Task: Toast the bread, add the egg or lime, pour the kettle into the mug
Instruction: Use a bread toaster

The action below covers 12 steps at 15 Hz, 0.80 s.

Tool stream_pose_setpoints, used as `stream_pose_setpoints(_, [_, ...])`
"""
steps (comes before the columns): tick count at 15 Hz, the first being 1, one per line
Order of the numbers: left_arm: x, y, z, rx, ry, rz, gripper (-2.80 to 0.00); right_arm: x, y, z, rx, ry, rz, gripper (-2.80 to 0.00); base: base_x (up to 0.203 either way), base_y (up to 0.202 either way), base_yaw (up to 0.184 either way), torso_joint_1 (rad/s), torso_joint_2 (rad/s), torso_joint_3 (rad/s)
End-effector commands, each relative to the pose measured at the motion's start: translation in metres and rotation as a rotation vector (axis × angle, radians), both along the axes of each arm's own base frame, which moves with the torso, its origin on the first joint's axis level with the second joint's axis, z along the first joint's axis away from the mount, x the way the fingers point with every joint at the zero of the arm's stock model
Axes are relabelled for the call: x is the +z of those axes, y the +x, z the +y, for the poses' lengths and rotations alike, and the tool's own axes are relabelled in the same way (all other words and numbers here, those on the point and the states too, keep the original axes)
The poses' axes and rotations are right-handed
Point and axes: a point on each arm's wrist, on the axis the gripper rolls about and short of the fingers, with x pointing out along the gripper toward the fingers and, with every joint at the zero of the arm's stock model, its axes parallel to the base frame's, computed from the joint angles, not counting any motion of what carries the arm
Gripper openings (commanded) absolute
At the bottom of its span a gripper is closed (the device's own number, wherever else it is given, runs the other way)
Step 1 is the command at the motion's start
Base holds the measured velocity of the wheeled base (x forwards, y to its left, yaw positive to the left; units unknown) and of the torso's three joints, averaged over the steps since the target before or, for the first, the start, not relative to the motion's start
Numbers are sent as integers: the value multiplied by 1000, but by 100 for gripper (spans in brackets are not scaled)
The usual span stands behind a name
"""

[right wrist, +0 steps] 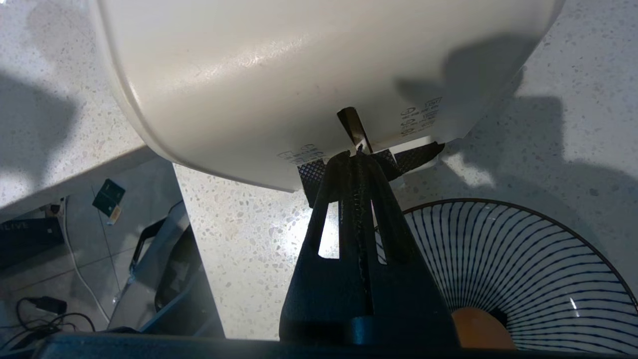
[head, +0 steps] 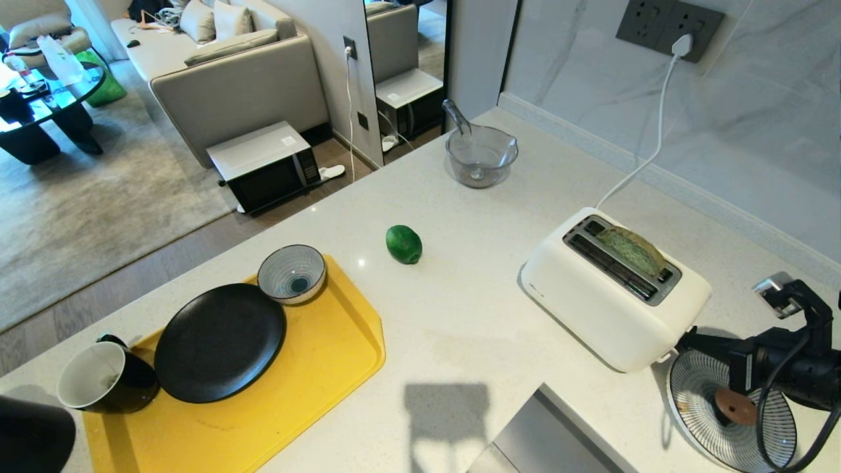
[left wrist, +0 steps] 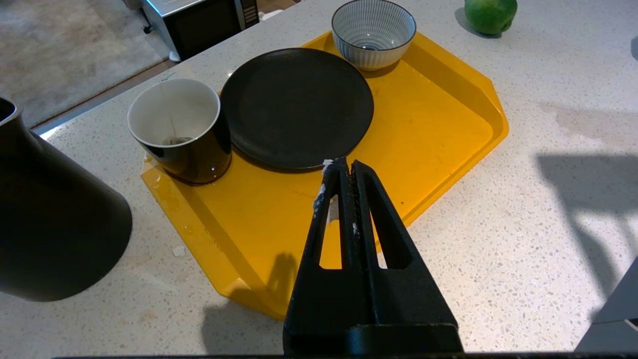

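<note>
Head view takes in a pale speckled stone counter (head: 473, 315) backed by a grey-veined marble wall with a dark socket plate (head: 670, 25), a white plug and cord running down to a glossy white two-slot toaster (head: 611, 289); the bread (head: 632, 249), green with a brown crust, stands in the slot nearer the wall. A small logo on the toaster's side is too small to read. The lime (head: 403, 244) lies alone on bare counter between the toaster and a yellow plastic tray (head: 328, 368), which carries a matte black plate (head: 220, 341), a striped bowl (head: 292, 272) and the mug (head: 105, 378), glossy black outside, white inside. A clear glass bowl (head: 481, 156) sits farther back. Beyond the counter edge are wood floor, a grey rug, a sofa and a microwave on the floor. The right gripper (head: 690, 341) reaches the toaster's near end above a line-patterned plate (head: 696, 387). Left wrist view shows the left gripper (left wrist: 344, 167) with its fingers pressed together, hovering over the tray's near part; the kettle (left wrist: 50, 219), matte black, stands on the counter beside the tray by the mug. Right wrist view shows the right gripper's fingers also pressed together, holding nothing, tips at the toaster's lever slot; tiny printed markings beside it are unreadable, and a brownish egg (right wrist: 481, 329) rests on the patterned plate.
</note>
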Motion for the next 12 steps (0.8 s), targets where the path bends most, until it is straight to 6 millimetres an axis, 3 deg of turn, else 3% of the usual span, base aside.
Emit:
stream_pose_setpoints(1, [-5, 1, 0, 0, 0, 15, -280, -4, 3, -1, 3, 2, 2, -280, 0, 0, 0, 0, 0, 0])
stream_pose_setpoints(12, [-5, 1, 0, 1, 0, 15, -280, -3, 4, -1, 4, 4, 2, -280, 0, 0, 0, 0, 0, 0])
